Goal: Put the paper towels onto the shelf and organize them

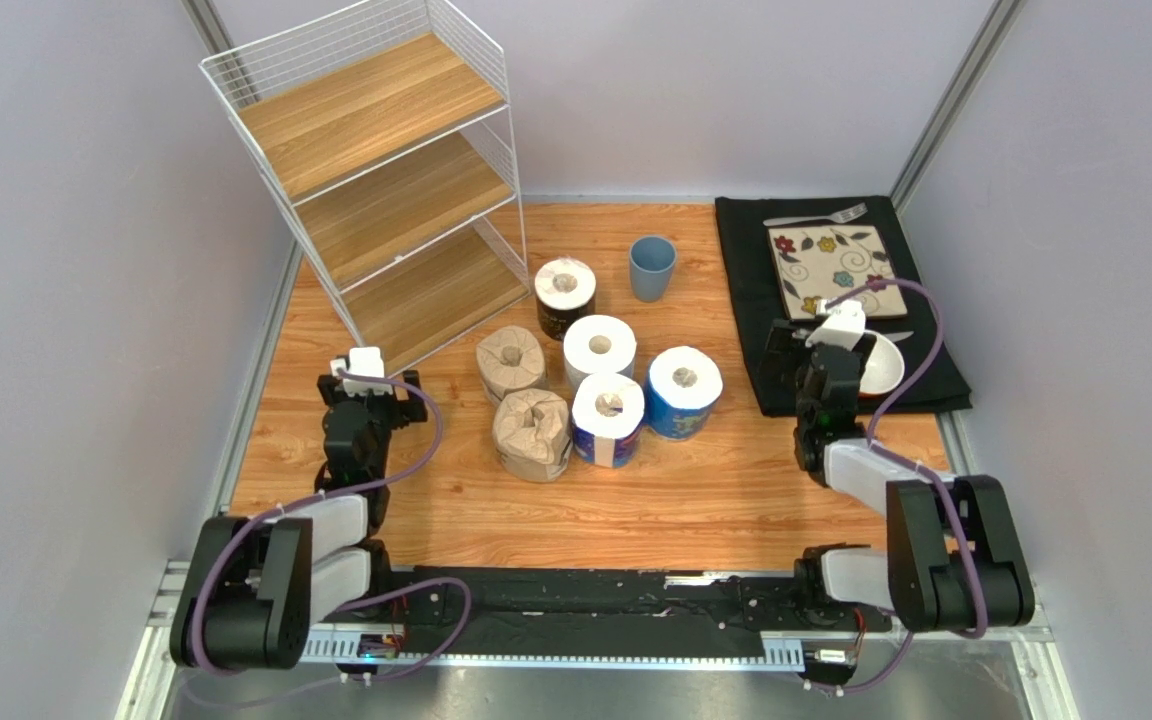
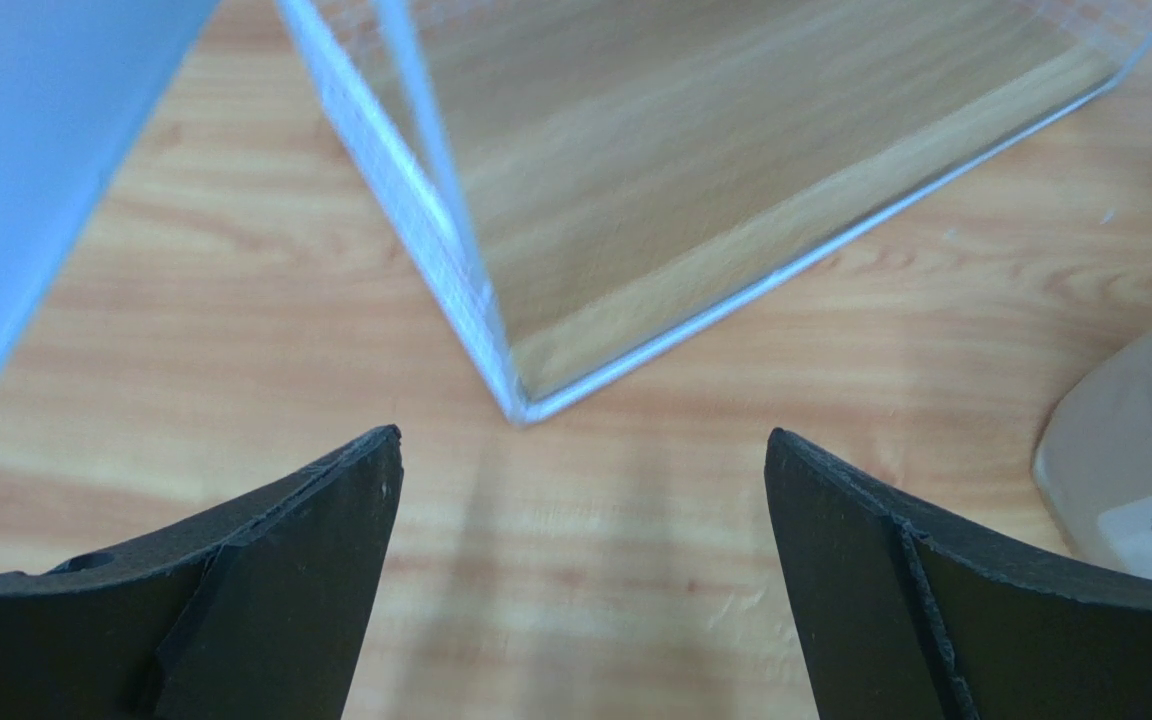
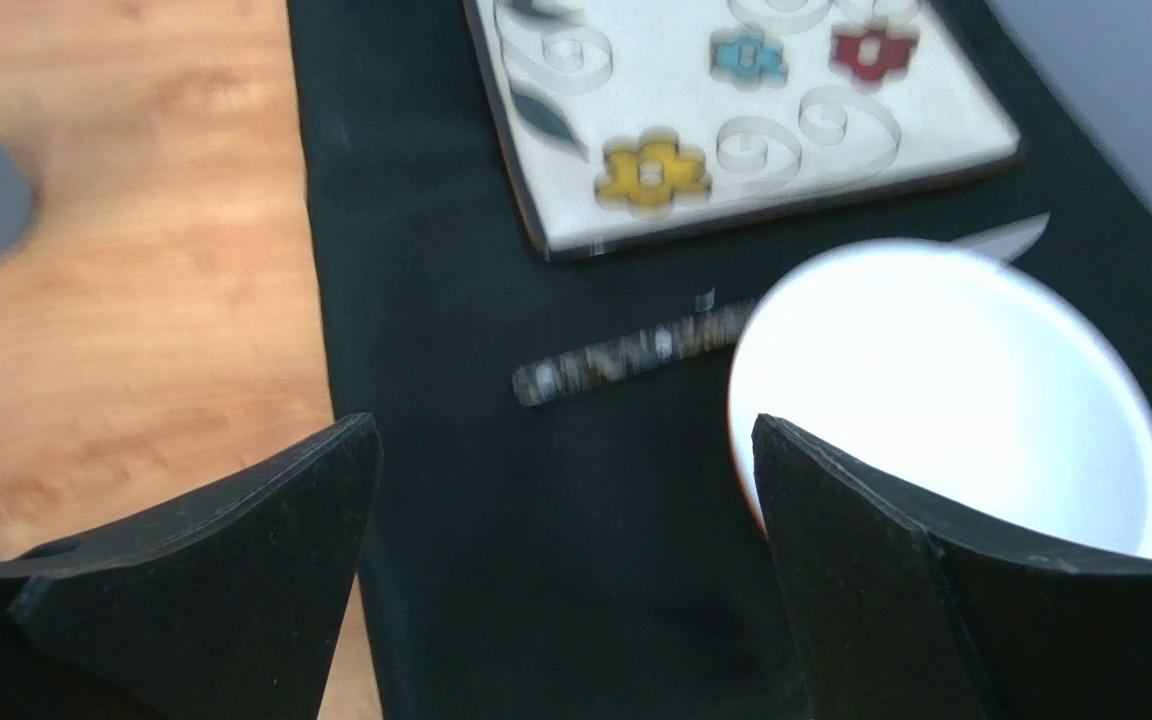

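The left pincer (image 2: 582,450) gapes wide with nothing between its fingers, above the bench (image 1: 717,495) by the near corner of the shelf (image 1: 387,165). The right pincer (image 3: 567,435) stands just as wide over a black cloth (image 1: 748,300), gripping nothing. The six paper towels (image 1: 599,348) stand on end in a cluster on the bench, just right of the shelf's bottom board. Behind them sits a blue cup (image 1: 653,267). The cloth carries a flowered plate (image 1: 835,267) and a white bowl (image 3: 943,390).
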Controlling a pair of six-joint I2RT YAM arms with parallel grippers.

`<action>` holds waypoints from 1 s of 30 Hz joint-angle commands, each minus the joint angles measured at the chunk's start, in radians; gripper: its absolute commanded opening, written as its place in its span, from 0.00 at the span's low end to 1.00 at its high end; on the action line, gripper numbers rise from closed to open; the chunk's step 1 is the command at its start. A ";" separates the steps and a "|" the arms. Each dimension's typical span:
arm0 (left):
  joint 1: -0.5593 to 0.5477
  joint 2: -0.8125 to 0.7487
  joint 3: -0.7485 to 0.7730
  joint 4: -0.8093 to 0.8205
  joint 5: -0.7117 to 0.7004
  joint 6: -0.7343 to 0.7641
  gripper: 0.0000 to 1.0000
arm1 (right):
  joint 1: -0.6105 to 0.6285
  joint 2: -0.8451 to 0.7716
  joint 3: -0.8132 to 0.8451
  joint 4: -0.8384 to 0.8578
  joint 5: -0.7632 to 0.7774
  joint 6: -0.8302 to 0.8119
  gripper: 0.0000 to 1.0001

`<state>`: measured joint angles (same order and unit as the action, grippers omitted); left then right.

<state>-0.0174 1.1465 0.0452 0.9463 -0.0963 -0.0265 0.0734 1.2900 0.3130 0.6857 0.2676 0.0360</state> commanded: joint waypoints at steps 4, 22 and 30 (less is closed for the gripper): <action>0.005 -0.128 0.084 -0.443 -0.074 -0.188 0.99 | 0.009 -0.129 0.195 -0.206 0.006 0.128 0.99; 0.080 -0.215 0.470 -1.078 -0.341 -0.346 0.99 | -0.001 -0.071 0.629 -0.768 0.272 0.504 0.99; 0.165 -0.225 0.502 -1.117 -0.165 -0.389 0.99 | -0.018 -0.001 0.804 -1.018 0.190 0.501 1.00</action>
<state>0.1204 0.9405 0.5228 -0.1177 -0.3355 -0.3573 0.0742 1.2675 1.0351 -0.1921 0.5129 0.5201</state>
